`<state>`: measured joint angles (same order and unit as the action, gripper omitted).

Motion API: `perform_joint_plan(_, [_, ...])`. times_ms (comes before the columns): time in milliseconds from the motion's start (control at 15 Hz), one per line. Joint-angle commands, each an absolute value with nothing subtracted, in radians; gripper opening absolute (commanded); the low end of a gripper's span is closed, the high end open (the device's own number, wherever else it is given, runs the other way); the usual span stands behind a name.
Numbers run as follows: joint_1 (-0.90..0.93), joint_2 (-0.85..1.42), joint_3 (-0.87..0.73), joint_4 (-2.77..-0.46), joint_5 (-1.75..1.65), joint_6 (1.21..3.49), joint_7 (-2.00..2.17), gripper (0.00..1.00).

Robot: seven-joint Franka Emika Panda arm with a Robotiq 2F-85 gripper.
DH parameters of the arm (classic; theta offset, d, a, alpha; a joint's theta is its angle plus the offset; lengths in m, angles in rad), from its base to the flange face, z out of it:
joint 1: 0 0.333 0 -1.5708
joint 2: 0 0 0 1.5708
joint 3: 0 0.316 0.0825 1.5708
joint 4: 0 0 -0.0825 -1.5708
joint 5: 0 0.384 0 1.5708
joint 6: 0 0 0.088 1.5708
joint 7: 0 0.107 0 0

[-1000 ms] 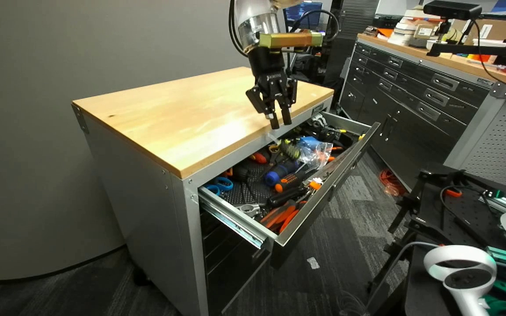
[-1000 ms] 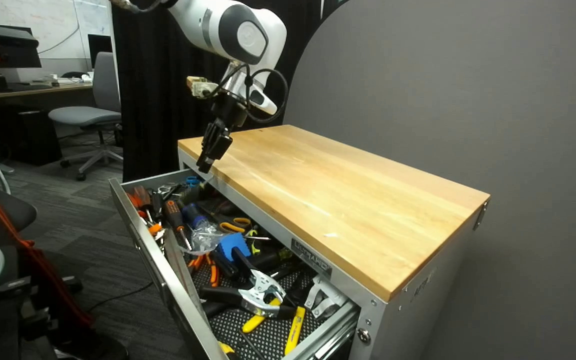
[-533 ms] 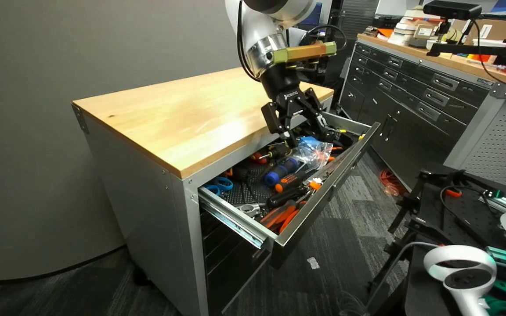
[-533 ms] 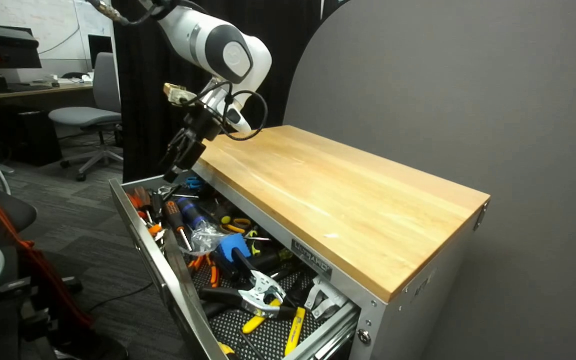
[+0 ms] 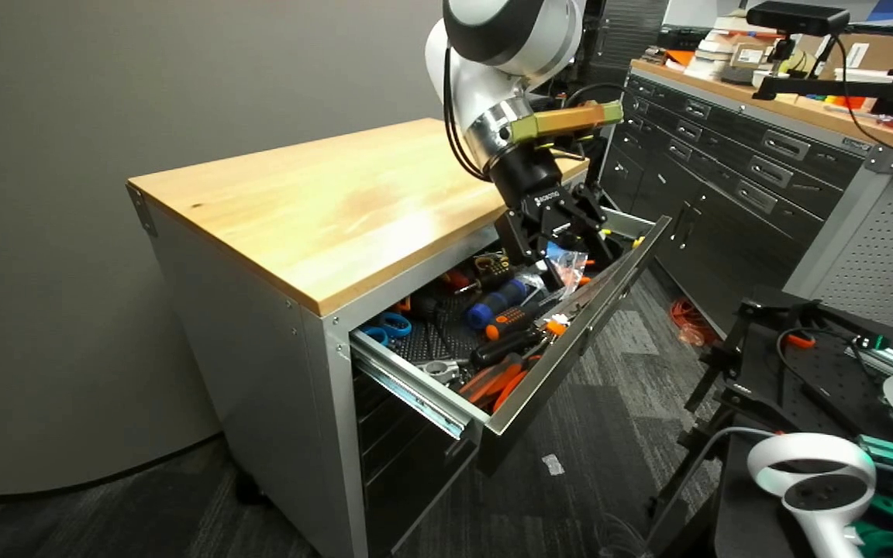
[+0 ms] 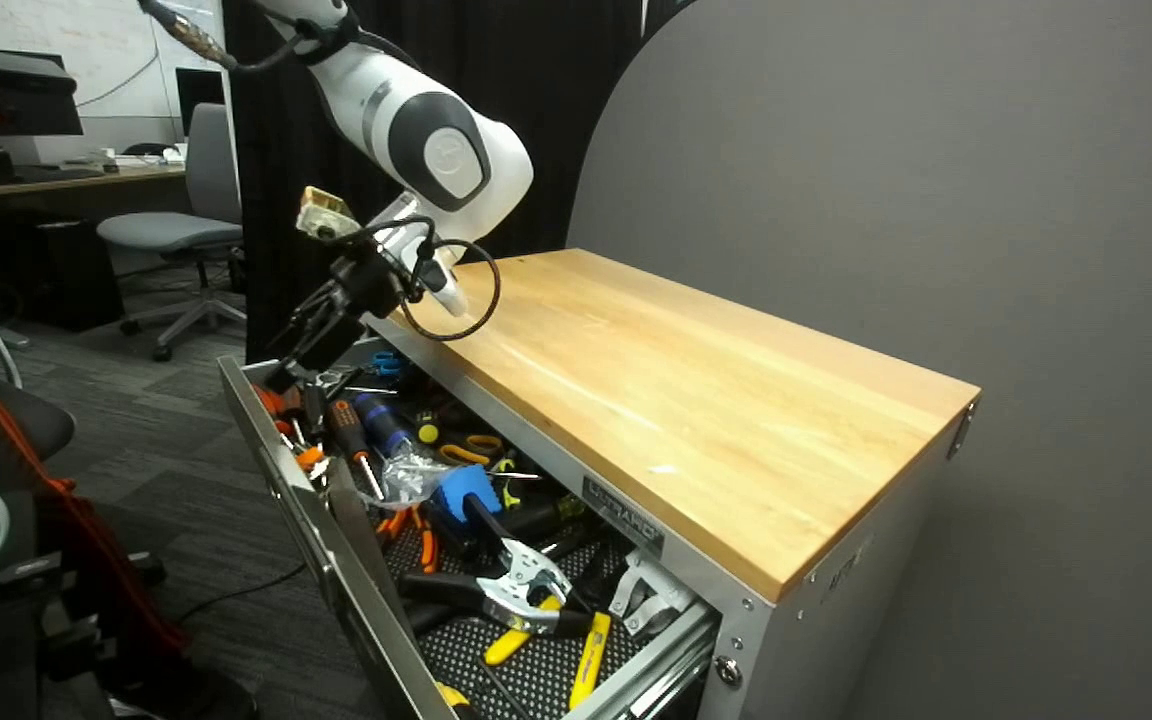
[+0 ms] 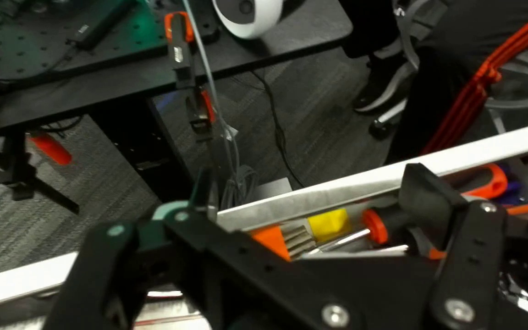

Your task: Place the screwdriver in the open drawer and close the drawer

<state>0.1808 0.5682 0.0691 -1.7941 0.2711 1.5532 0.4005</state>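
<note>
My gripper spread above the open drawer, the screwdriver lying inside it

In an exterior view my two fingers stand parted, angled down over the drawer, with a clear plastic bag partly hidden behind them. The screwdriver is in the drawer, on the side nearest the worktop; its dark handle lies toward me and its thin metal shaft points toward the blue scissors. Just beside it rests a blue handle. A white controller sits at the lower right.

In an exterior view I meet things that my own bulk or the angle hides elsewhere: the screwdriver's round yellow end, the lock on the cabinet, and a spring clamp in full, well apart from my gripper. My fingers overlap here, near the drawer's front wall, so this side cannot tell me how wide they stand, nor whether they touch anything.

In the wrist view the gap between them is plain: one finger at the left, one at the right, wide apart, with the drawer's front edge crossing between. I pick out an orange-ringed handle with a metal shaft, a yellow piece beside it, and an orange thing with pale ribs that I cannot name. Beyond the edge a shoe stands on the floor, and the white controller shows too, cut off at the top.
</note>
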Motion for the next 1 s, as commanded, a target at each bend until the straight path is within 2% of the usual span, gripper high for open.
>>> perform_joint_plan(0, [0.185, 0.412, 0.077, -1.944, 0.365, 1.726, 0.412, 1.00])
perform_joint_plan(467, [0.202, 0.101, 0.092, -2.213, 0.301, 2.020, 0.419, 1.00])
perform_joint_plan(933, [0.188, 0.042, 0.128, -2.363, 0.318, 2.104, 0.425, 1.00])
